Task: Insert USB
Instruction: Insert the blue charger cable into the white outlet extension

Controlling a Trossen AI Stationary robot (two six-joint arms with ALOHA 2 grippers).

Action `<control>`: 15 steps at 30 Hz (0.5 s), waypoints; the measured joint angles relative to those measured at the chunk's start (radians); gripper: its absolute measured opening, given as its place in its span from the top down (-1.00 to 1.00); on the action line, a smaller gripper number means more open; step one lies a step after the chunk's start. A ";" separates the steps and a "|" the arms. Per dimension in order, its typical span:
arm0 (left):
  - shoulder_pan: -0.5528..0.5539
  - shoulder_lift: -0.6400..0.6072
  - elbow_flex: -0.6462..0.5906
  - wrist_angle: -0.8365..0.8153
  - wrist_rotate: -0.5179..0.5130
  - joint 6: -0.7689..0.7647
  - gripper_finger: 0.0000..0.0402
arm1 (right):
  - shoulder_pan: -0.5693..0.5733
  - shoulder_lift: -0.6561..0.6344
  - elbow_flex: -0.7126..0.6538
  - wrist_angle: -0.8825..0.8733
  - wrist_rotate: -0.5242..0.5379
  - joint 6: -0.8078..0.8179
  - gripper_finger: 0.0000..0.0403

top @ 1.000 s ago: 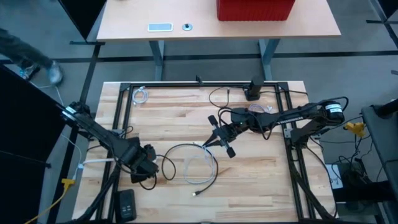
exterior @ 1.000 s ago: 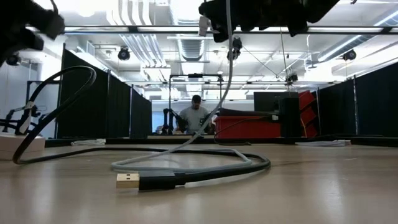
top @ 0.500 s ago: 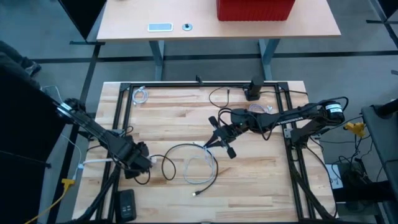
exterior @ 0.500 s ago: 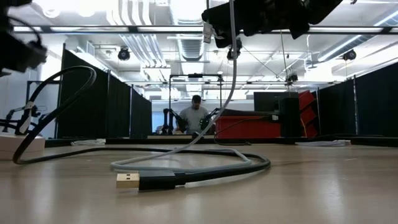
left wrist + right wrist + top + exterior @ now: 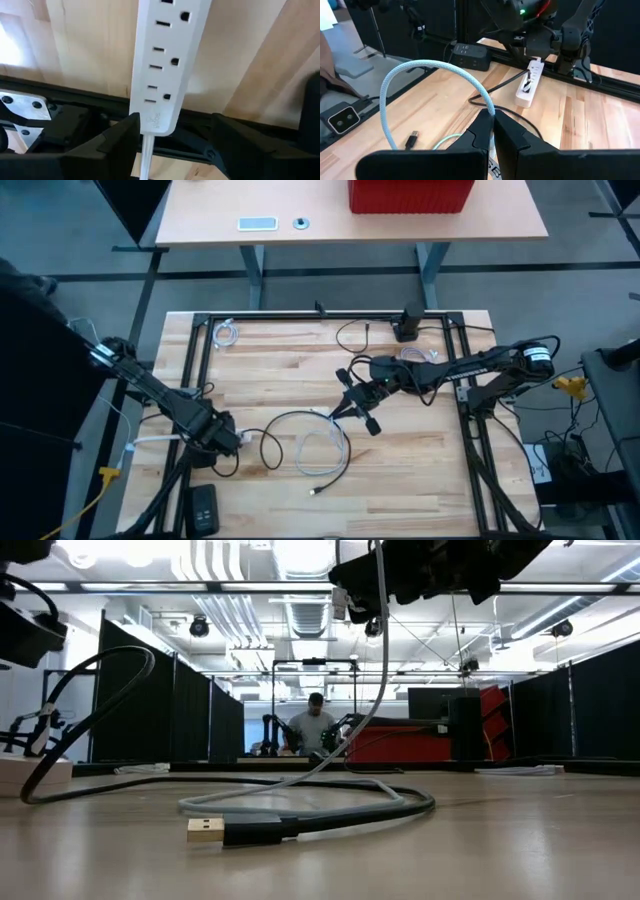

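So the right gripper [image 5: 352,404] sits over the middle of the desk [image 5: 290,360], fingers pinched together on the pale braided USB cable [image 5: 430,67], lifting a loop of it. The rest of the cable lies coiled on the wood, and a black cable's gold USB plug [image 5: 206,830] lies flat at the front of the desk. The left gripper [image 5: 222,438] is over by the desk's left edge, fingers spread apart above the end of the white power strip [image 5: 162,65], which lies flat on the wood.
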State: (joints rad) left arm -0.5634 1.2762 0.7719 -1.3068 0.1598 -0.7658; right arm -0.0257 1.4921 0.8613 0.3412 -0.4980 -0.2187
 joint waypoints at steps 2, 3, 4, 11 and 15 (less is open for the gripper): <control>0.027 0.022 0.000 -0.002 0.003 0.016 -0.14 | 0.003 0.000 -0.002 -0.003 -0.007 0.000 1.00; 0.042 0.037 0.000 -0.001 0.012 0.029 -0.13 | 0.006 0.000 -0.002 -0.009 -0.009 0.001 1.00; 0.059 0.053 0.000 -0.003 0.022 0.048 -0.13 | 0.006 0.000 -0.003 -0.017 -0.009 0.000 1.00; 0.171 0.206 0.002 -0.005 0.069 0.225 -0.10 | 0.026 0.000 -0.006 -0.078 -0.027 -0.008 1.00; 0.203 0.276 0.006 -0.008 0.078 0.282 -0.16 | 0.040 0.000 -0.010 -0.104 -0.029 -0.014 1.00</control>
State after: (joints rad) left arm -0.3606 1.5526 0.7781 -1.3147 0.2381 -0.4840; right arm 0.0138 1.4921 0.8517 0.2373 -0.5274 -0.2326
